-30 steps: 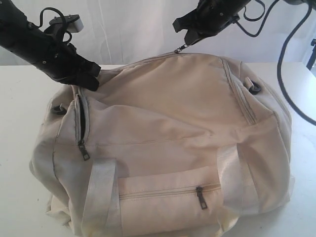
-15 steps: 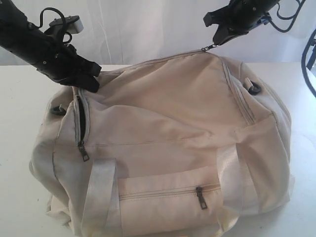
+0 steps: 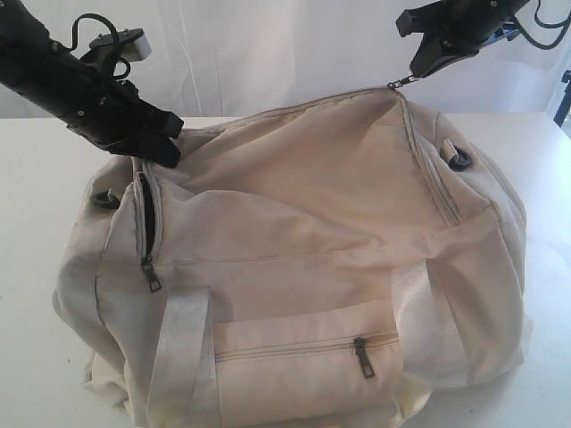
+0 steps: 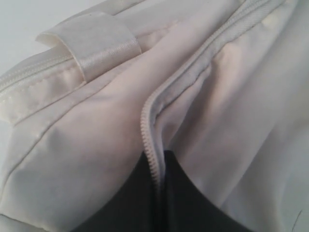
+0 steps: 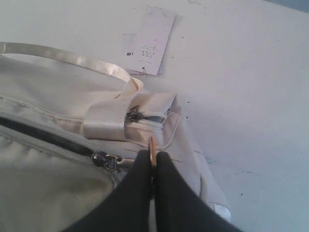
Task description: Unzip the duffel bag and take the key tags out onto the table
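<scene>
The cream duffel bag (image 3: 312, 223) lies on the white table (image 3: 36, 169). My right gripper (image 3: 417, 69) is above the bag's far right top and is shut on the main zipper pull (image 3: 393, 85). The right wrist view shows that gripper (image 5: 153, 157) pinching the thin metal pull (image 5: 151, 145), with the slider (image 5: 107, 160) beside it and a dark opened slit (image 5: 43, 135) behind it. My left gripper (image 3: 162, 141) is shut on the bag's fabric at its far left top. In the left wrist view this gripper (image 4: 158, 169) clamps the zipper edge (image 4: 147, 125). The key tags are hidden.
A side zipper (image 3: 145, 214) on the bag's left end stands partly open, its pull (image 3: 153, 275) hanging. A front pocket zip pull (image 3: 363, 357) sits low at the middle. A white paper label (image 5: 150, 41) lies on the table behind the bag. Black cables (image 3: 553, 22) hang at the upper right.
My right gripper has moved rightward along the top of the bag, dragging the zipper pull with it. The left gripper has stayed where it was.
</scene>
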Robot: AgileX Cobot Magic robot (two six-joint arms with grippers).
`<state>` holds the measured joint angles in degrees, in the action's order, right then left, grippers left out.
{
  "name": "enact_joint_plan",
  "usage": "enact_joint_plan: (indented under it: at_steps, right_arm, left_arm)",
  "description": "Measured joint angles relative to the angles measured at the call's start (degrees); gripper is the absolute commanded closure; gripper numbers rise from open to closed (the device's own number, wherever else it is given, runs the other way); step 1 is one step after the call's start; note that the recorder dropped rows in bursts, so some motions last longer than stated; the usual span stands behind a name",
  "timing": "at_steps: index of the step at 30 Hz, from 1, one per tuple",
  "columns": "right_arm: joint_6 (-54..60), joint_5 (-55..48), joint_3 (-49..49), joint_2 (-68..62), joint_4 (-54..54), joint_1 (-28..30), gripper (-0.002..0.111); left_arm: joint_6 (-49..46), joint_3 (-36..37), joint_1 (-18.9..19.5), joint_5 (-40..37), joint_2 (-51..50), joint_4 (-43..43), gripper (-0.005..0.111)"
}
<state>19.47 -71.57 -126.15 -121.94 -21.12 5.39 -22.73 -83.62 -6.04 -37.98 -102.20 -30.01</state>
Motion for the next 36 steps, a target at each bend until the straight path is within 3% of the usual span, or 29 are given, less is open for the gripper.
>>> enact_joint_plan:
  at_steps: [18,30,33,36]
  right_arm:
    - [-0.22,-0.34,0.00,0.65,-0.08,0.31,0.108]
    - [-0.15,2.67,14.84,8.00,0.78,1.14,0.108]
    - [1.09,3.89,15.26,7.99,-2.13,1.52,0.108]
    - [2.50,4.98,15.39,7.87,-5.49,1.65,0.108]
  left_arm:
    - [1.10,0.00,0.00,-1.90,0.00,-0.25,0.107]
    - [0.52,0.00,0.00,-2.95,0.00,0.08,0.107]
    - [-0.68,0.00,0.00,-2.95,0.00,0.38,0.099]
    - [-2.77,0.00,0.00,-2.95,0.00,1.04,0.079]
